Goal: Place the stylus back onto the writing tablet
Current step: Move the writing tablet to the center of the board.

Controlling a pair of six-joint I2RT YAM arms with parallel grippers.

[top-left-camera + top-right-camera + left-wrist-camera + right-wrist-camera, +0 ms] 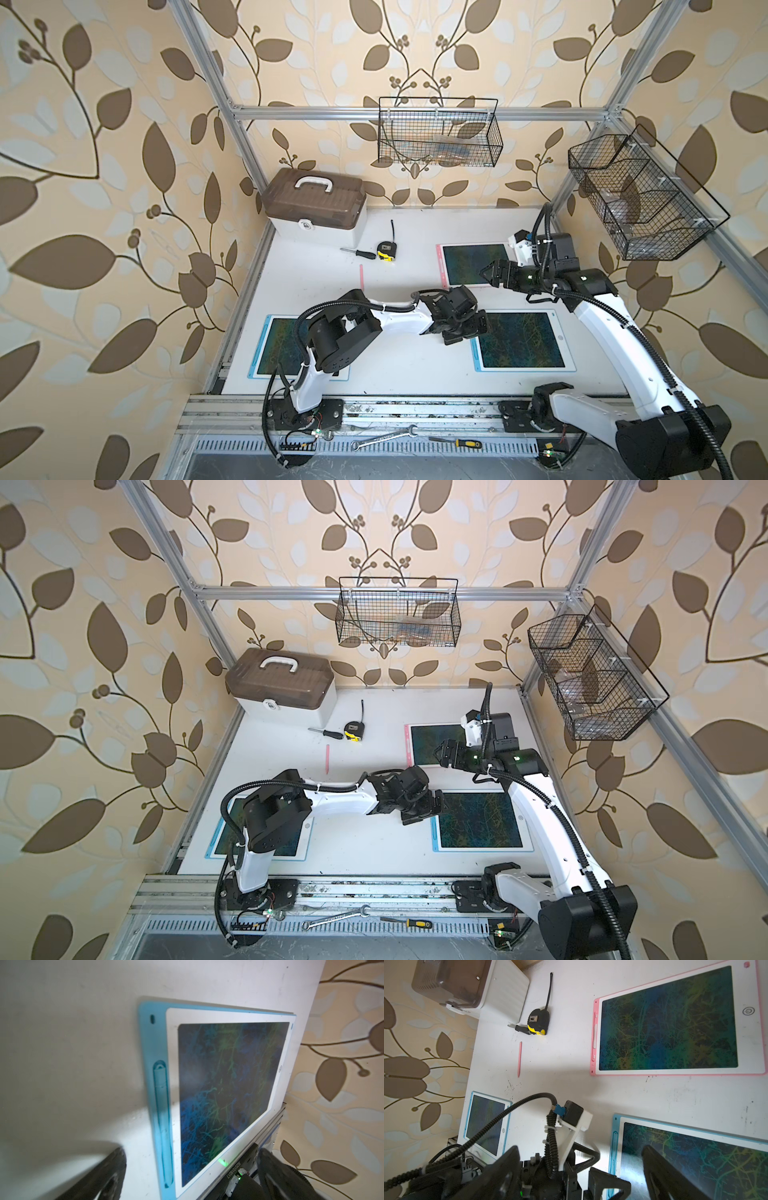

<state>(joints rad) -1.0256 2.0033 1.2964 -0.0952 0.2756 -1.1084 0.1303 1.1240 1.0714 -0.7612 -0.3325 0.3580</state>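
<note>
While the blue stylus [161, 1095] lies slotted in the blue tablet [153, 1043], left tool [471, 330] and right tool [488, 274] gape empty.

The left arm [399, 320] starts at 7 o'clock, bends, and lies low, reaching toward 3 o'clock. The left gripper [471, 330] has its fingers [116, 1165] wide apart and holds nothing. The right arm [615, 332] rises from 5 o'clock and reaches toward 11 o'clock. The right gripper [486, 274] points to 9 o'clock, fingers [658, 1167] wide apart, empty.
</note>
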